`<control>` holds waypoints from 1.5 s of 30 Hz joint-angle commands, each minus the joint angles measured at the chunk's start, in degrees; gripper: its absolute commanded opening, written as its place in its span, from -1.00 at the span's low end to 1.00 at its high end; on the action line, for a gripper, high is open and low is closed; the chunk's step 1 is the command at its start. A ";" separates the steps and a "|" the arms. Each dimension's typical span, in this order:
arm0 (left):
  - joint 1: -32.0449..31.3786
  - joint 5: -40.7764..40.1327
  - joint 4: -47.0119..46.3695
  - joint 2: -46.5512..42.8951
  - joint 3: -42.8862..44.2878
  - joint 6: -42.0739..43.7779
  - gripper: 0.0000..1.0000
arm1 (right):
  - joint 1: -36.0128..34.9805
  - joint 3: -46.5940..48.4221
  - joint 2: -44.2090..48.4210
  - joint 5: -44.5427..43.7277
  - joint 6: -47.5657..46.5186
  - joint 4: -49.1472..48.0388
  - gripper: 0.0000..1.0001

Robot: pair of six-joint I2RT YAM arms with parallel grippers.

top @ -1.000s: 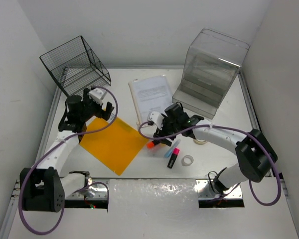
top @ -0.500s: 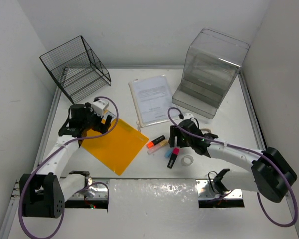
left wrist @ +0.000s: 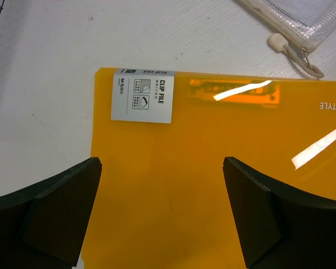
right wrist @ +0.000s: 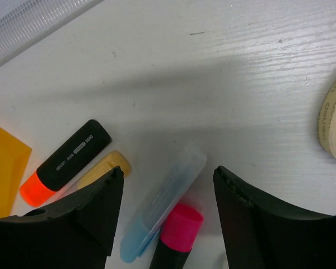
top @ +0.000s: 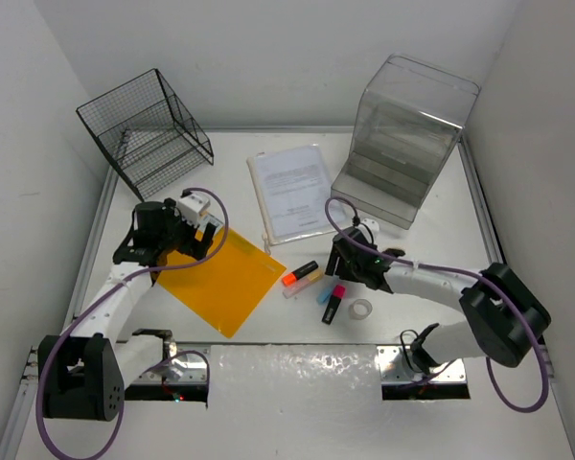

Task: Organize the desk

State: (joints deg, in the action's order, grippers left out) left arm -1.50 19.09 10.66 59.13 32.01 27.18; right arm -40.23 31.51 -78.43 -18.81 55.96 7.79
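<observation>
— Why is the left gripper being held spread over the orange folder?
— Probably a grasp is being prepared. The right gripper is closing around the blue pen, on the white desk lying under both arms.

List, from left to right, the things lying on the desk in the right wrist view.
orange folder corner → black-and-orange highlighter → pale blue pen → tape roll. The yellow and pink markers overlap their neighbours, so they are left out.
</observation>
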 commanded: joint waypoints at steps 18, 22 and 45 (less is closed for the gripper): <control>0.27 1.47 -1.25 -0.51 0.07 1.12 0.78 | 0.24 17.70 -11.91 9.67 10.03 21.11 0.13; 0.27 2.26 -0.81 -0.77 0.07 1.21 0.78 | 0.33 20.60 -13.76 9.05 11.36 25.59 0.13; 0.35 5.69 0.95 -0.77 0.42 2.09 0.78 | 0.85 26.50 -17.28 2.72 15.04 32.55 0.16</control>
State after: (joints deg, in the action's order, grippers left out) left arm -1.50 23.59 12.53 59.35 32.01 28.49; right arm -39.70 55.55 -95.11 -15.16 68.73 39.13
